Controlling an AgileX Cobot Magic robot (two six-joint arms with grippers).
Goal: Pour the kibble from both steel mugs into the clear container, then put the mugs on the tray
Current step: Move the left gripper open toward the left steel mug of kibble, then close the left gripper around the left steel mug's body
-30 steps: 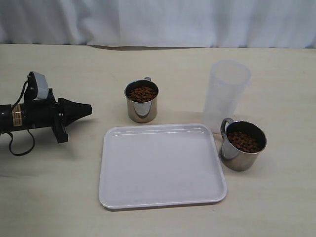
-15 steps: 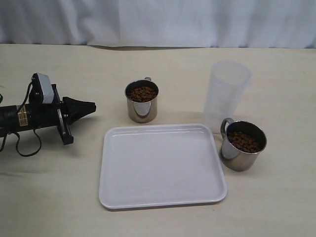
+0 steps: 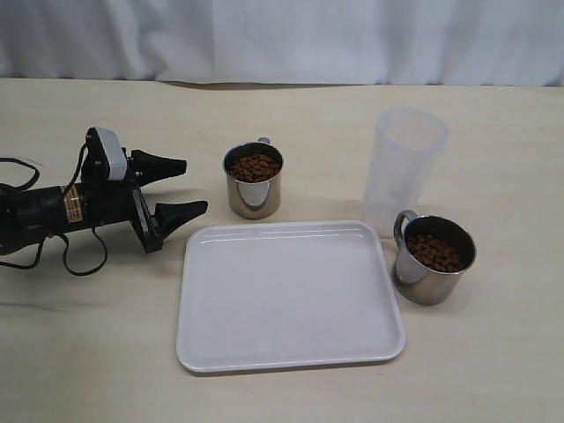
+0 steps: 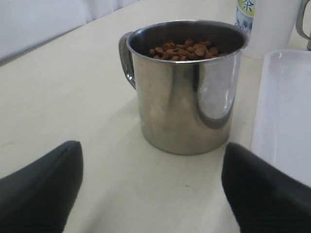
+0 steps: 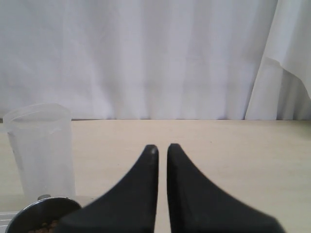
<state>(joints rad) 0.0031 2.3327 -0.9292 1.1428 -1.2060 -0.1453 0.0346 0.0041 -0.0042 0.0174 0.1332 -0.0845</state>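
The left hand (image 3: 194, 185) is seen spread open, low over the tabletop (image 3: 106, 352), its jaws aimed at the nearer steel mug (image 3: 254, 181). That mug stands upright just ahead of it, holding kibble (image 3: 256, 166), behind the tray (image 3: 291, 304). The right hand (image 5: 162, 148) is held shut. The second mug (image 3: 434, 258), beside the clear container (image 3: 405, 167), is judged to fall to that arm.

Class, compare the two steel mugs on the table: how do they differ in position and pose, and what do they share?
The far mug stands behind the tray, handle pointing toward the back; the near mug stands right of the tray, handle pointing left. The open left gripper faces the far mug only. Both are upright, shiny and hold kibble.
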